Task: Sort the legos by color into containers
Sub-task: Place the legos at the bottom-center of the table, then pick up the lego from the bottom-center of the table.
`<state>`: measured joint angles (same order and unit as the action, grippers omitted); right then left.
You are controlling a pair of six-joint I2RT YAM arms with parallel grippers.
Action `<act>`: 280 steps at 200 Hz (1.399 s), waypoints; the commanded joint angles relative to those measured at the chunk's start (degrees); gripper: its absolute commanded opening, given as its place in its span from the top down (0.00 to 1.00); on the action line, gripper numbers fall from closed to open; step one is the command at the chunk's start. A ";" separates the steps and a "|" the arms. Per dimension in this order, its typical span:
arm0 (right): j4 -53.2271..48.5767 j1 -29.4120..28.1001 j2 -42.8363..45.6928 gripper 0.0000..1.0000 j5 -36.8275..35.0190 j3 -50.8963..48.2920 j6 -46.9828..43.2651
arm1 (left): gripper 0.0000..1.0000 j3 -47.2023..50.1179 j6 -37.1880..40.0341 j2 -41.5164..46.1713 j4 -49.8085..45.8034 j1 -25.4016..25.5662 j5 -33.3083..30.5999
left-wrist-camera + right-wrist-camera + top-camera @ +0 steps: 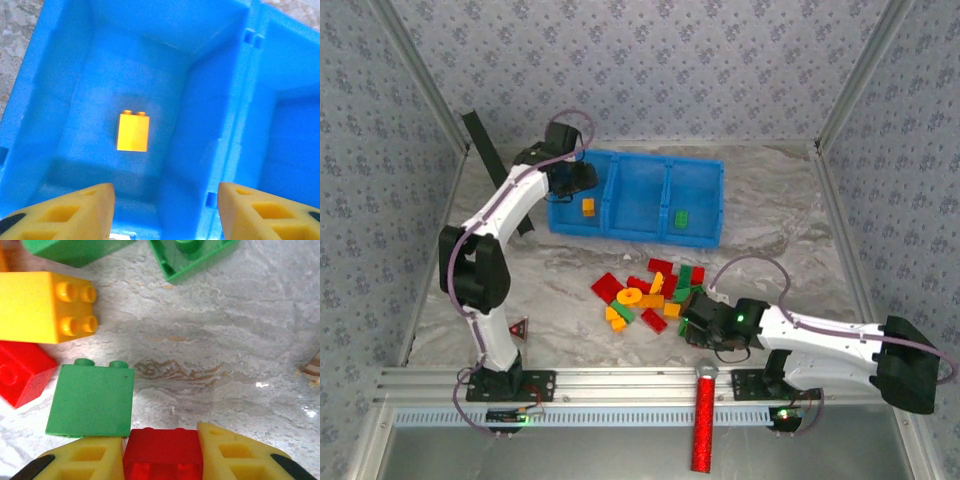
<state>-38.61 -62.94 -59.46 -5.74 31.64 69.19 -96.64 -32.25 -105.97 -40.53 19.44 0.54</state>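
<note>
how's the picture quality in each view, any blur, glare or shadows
Top external: even soft light, faint shadows on the table. Left wrist: the orange brick looks slightly soft, the left gripper's fingers blurred. Right wrist: the green brick is crisp, small glare spots on the table at right, the red brick between the right gripper's fingers darker.

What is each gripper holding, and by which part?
Right gripper: small red plastic lego brick, pinched across its opposite side faces. Left gripper: nothing, jaws open above the blue plastic bin.

Pale floral-patterned walls [650, 60] enclose a grey marbled tabletop [780, 200]; metal rails [620, 385] edge its near side
</note>
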 commanded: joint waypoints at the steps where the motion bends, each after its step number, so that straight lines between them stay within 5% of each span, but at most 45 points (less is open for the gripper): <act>1: -5.78 0.97 1.36 0.65 -0.33 2.76 -4.35 | 0.43 1.77 1.83 3.32 -2.00 0.06 1.22; 68: -0.55 5.19 -3.54 0.61 1.08 2.75 -10.25 | 0.41 7.68 2.45 7.43 -0.95 0.00 1.48; 204: 4.64 4.00 -7.55 0.41 4.01 -1.25 -11.91 | 0.38 8.78 3.82 10.69 -2.04 -0.19 1.57; 280: 6.38 2.38 -8.95 0.63 4.23 -2.27 -9.79 | 0.38 9.28 4.20 12.58 -3.00 -0.15 1.75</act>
<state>-32.08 -59.53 -67.59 -2.61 29.93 58.72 -87.53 -29.34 -96.62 -41.98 19.51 1.54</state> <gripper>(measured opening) 0.390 0.623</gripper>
